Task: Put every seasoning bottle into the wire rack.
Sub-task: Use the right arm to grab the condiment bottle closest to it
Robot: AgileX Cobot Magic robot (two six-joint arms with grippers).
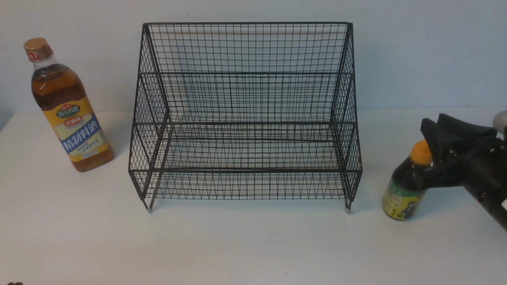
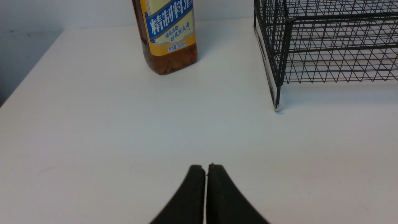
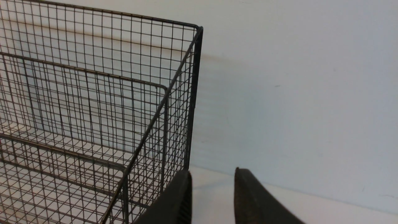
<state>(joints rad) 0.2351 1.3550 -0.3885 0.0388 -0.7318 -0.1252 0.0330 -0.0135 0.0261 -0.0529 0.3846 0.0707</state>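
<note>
The black wire rack stands empty in the middle of the white table, and also shows in the left wrist view and the right wrist view. The tall amber bottle with gold cap stands upright left of the rack, apart from it; its lower part shows in the left wrist view. The small dark bottle with orange cap stands upright right of the rack. My right gripper is opening close to its neck; in the right wrist view the jaws stand a little apart and the bottle is hidden. My left gripper is shut and empty.
The white table stretches in front of the rack. A pale wall stands right behind the rack. The table's left edge lies left of the tall bottle.
</note>
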